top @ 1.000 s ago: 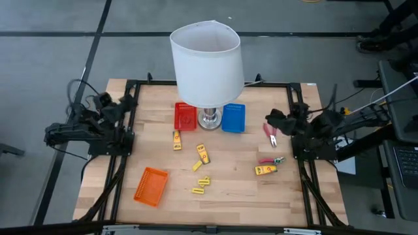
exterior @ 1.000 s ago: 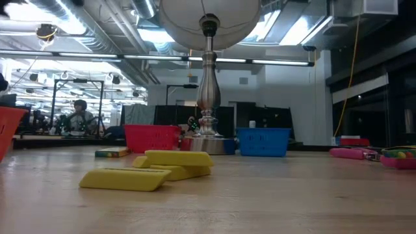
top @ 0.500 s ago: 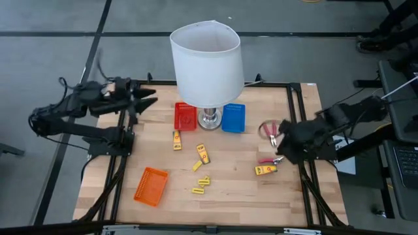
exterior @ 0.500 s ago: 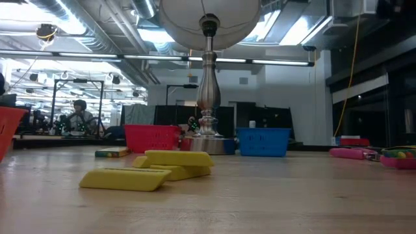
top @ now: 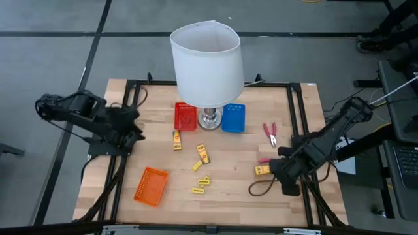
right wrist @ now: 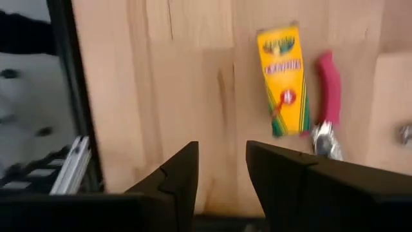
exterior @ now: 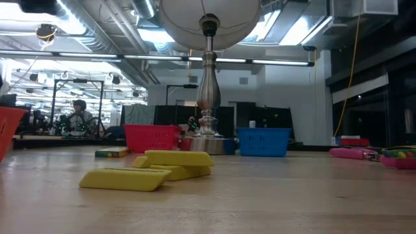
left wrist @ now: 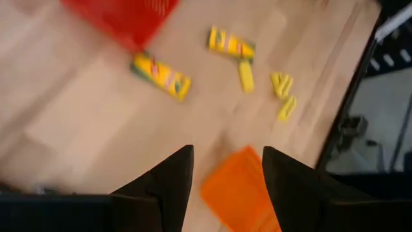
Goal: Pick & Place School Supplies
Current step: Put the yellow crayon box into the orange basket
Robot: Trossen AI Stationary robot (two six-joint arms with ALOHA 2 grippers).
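Observation:
The supplies lie flat on the wooden table. They are yellow packets (top: 176, 140) (top: 204, 154) (top: 264, 170), plain yellow pieces (top: 196, 166) (top: 201, 185), red-handled pliers (top: 270, 134) and a pink-handled tool (top: 266, 160). My left gripper (top: 134, 129) is open and empty over the table's left side. Its wrist view looks past its fingers (left wrist: 170, 183) at the orange basket (left wrist: 241, 193) and packets (left wrist: 161, 75). My right gripper (top: 281, 176) is open and empty at the near right, just short of a yellow crayon packet (right wrist: 283, 80) and the pink-handled tool (right wrist: 328, 90).
A white-shaded lamp (top: 206, 62) stands at the far middle, between a red basket (top: 185, 116) and a blue basket (top: 233, 117). An orange basket (top: 151, 186) lies near left. A dark cable loop (top: 258, 189) lies by my right gripper. Black rails (top: 121, 176) run along both sides.
My right gripper has swung from beside the red pliers toward the table's near edge, ending by the yellow packet at the near right. My left gripper has first gone toward the red basket, then come back toward the near edge over the table's left side.

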